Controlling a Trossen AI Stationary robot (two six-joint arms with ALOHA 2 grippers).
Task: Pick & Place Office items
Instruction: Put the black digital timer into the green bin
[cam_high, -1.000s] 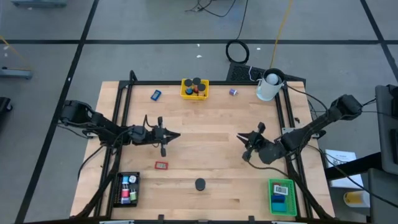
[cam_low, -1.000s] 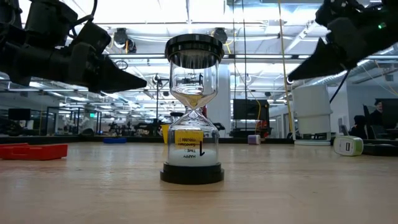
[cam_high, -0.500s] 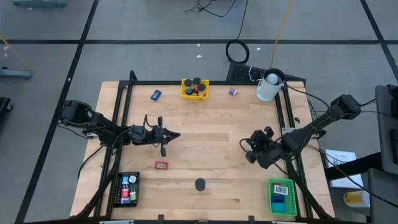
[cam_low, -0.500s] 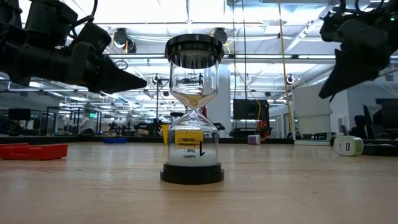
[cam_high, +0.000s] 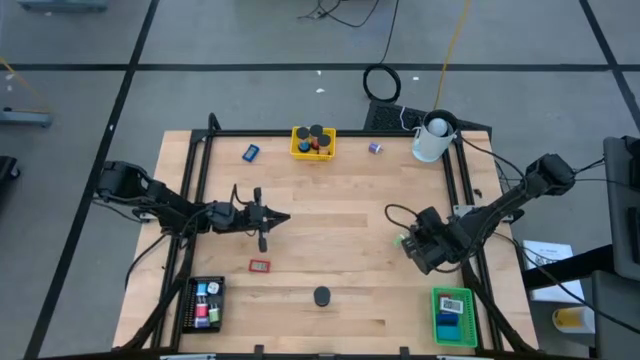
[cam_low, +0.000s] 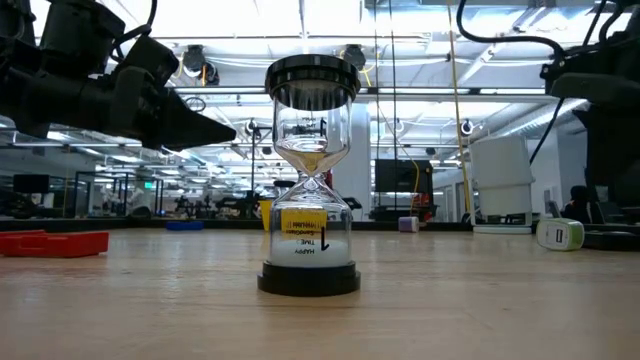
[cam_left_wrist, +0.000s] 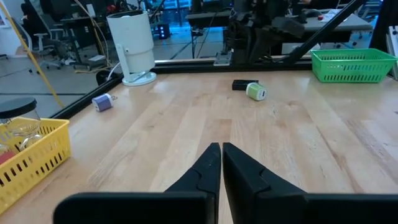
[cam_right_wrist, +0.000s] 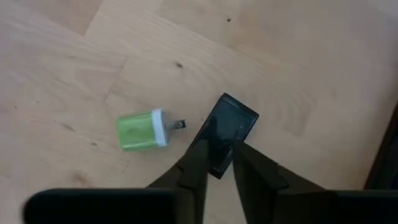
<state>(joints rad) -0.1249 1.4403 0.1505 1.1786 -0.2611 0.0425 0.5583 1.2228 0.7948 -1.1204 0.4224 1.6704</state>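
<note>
The right tool (cam_right_wrist: 217, 163) points down at the surface (cam_high: 330, 225) near its right edge, its fingers (cam_right_wrist: 194, 163) narrowly parted above the near end of a small black block (cam_right_wrist: 227, 132), not yet around it. A green-and-white plug (cam_right_wrist: 144, 129) lies just beside the block. The left tool (cam_left_wrist: 221, 163) hovers left of centre, pressed together and empty.
</note>
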